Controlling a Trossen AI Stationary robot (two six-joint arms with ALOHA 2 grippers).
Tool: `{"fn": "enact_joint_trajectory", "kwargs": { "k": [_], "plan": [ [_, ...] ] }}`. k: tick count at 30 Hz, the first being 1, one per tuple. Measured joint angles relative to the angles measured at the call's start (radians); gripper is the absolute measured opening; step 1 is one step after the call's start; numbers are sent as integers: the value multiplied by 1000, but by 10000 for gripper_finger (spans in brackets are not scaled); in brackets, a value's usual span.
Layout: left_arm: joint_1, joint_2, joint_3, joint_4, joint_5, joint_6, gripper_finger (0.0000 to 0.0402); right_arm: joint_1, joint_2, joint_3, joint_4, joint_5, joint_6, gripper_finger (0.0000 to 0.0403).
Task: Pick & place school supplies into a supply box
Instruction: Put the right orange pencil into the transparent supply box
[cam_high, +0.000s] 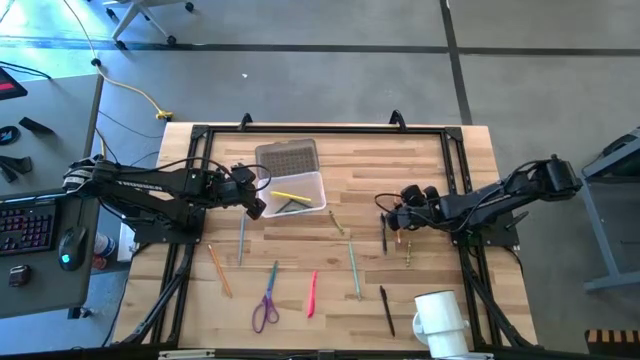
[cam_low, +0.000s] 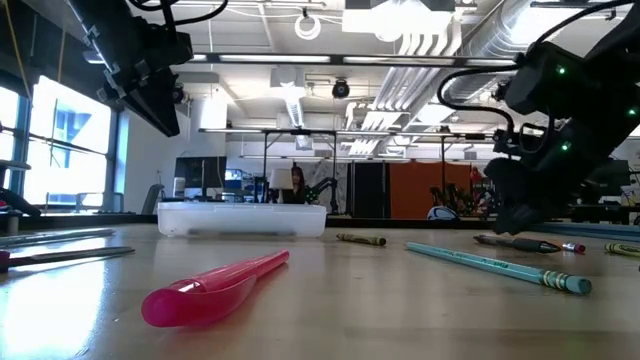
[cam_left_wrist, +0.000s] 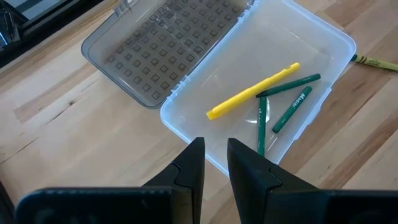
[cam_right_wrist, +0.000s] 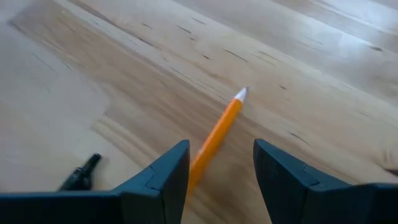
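Observation:
The clear supply box (cam_high: 300, 192) stands on the table with its grey textured lid (cam_high: 288, 158) folded open behind it. A yellow marker (cam_left_wrist: 252, 92) and green pens (cam_left_wrist: 289, 99) lie inside. My left gripper (cam_left_wrist: 214, 163) hovers over the box's near rim (cam_left_wrist: 186, 134), raised well off the table (cam_low: 150, 90), its fingers narrowly open and empty. My right gripper (cam_right_wrist: 221, 165) is low over the table right of centre (cam_high: 385, 208). It is open, one finger on each side of an orange pencil (cam_right_wrist: 221, 127) that lies flat on the wood. A black pen tip (cam_right_wrist: 81, 174) shows beside it.
Loose on the table's near half are a pink pen (cam_high: 312, 293), purple-handled scissors (cam_high: 266, 305), an orange pencil (cam_high: 219, 270), a grey pencil (cam_high: 241, 240), a teal pencil (cam_high: 354, 272), black pens (cam_high: 386, 310) and an olive crayon (cam_high: 337, 223). A white mug (cam_high: 440, 322) stands near the right front corner.

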Motion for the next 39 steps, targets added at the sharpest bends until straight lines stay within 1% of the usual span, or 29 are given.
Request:
{"fn": "enact_joint_trajectory", "kwargs": {
  "k": [4,9,17,22,27,32,35,37,39],
  "plan": [
    [0,0,0,0,0,0,104,0,0,-20,16,4,-23,161],
    [0,0,0,0,-4,0,104,0,0,-65,100,1,-27,161],
    [0,0,0,0,-5,1,104,0,-2,-108,176,-9,-57,157],
    [0,0,0,0,-13,3,104,-2,1,-109,215,-20,-134,127],
    [0,0,0,0,-24,4,104,-2,2,-109,234,-45,-134,86],
    [0,0,0,-1,-35,4,104,-2,3,-110,295,-77,-155,40],
    [0,0,0,-2,-35,5,104,0,3,-110,343,-116,-174,12],
    [0,0,0,-2,-36,22,104,0,4,-110,372,-130,-187,5],
    [0,0,0,-2,-39,34,104,0,4,-110,391,-143,-191,9]
  ]
}}
